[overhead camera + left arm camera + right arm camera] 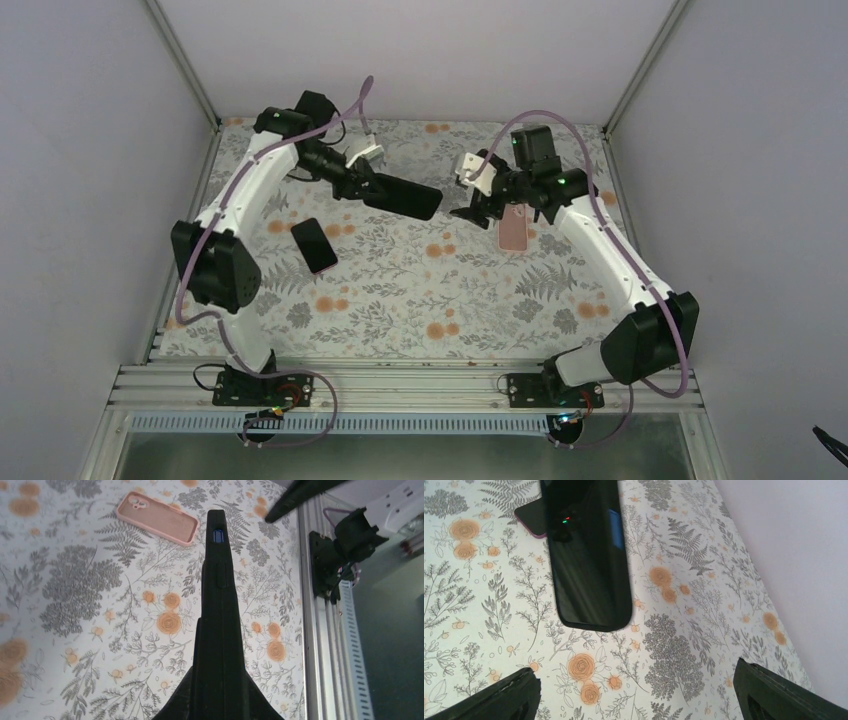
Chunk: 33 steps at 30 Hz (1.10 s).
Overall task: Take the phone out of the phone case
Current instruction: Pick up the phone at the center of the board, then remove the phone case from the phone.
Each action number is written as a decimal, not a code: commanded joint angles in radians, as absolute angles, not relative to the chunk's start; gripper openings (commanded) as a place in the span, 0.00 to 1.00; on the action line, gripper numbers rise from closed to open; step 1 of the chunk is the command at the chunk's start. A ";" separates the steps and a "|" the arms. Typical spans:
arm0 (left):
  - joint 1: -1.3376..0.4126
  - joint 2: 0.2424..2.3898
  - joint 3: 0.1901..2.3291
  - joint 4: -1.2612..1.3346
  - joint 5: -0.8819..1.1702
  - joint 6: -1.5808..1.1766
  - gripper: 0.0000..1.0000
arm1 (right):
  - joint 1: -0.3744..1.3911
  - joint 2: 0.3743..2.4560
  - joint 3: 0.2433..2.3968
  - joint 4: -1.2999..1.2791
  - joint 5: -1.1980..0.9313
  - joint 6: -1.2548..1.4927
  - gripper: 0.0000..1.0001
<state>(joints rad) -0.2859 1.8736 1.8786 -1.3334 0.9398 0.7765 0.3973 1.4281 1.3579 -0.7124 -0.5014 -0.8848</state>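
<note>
Black cased phone [405,197]: held off the surface [400,300] at far centre, long axis running left to right, free end toward the right arm.

Left pincer [368,185]: pinching the phone's left end. In the left wrist view the phone runs edge-on straight out from between the fingers, so the pads bear on its two flat faces. Judgement: this grip leaves the free end and the case rim open for the other arm to work on.

Right pincer [478,205]: spread wide, holding nothing, just right of the free end and not touching it. In the right wrist view the two fingers sit at the bottom corners, with the phone's glossy face ahead between them. Judgement: it is lined up for a grasp or a peel, which has not started.

View differences:
- Only the left wrist view shows a blue sliver [217,536] in a cutout on the case edge. I read this as the phone body, so the phone is not out yet.
- Only the right wrist view shows that the face turned toward that arm is glossy. In the top view it is a plain dark slab.
- Only the top view shows both arms and the gap between them.

Also on the surface:
- A pink case [157,517] lies empty, open side up, below the right wrist.
- A bare phone [314,245] lies left of centre, well apart from both pincers.
</note>
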 commanded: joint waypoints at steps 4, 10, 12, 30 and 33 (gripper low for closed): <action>-0.379 1.710 1.786 -1.222 0.925 0.864 0.02 | 0.362 1.415 1.357 -0.698 -0.629 -0.803 0.96; -0.408 1.691 1.748 -1.210 0.905 0.862 0.02 | 0.339 1.409 1.363 -0.669 -0.653 -0.779 0.94; -0.408 1.686 1.744 -1.206 0.901 0.859 0.02 | 0.332 1.411 1.363 -0.671 -0.655 -0.781 0.93; -0.408 1.660 1.738 -1.218 0.907 0.875 0.02 | 0.274 1.428 1.325 -0.674 -0.685 -0.816 0.86; -0.411 1.659 1.738 -1.215 0.914 0.869 0.02 | 0.274 1.432 1.319 -0.669 -0.683 -0.819 0.85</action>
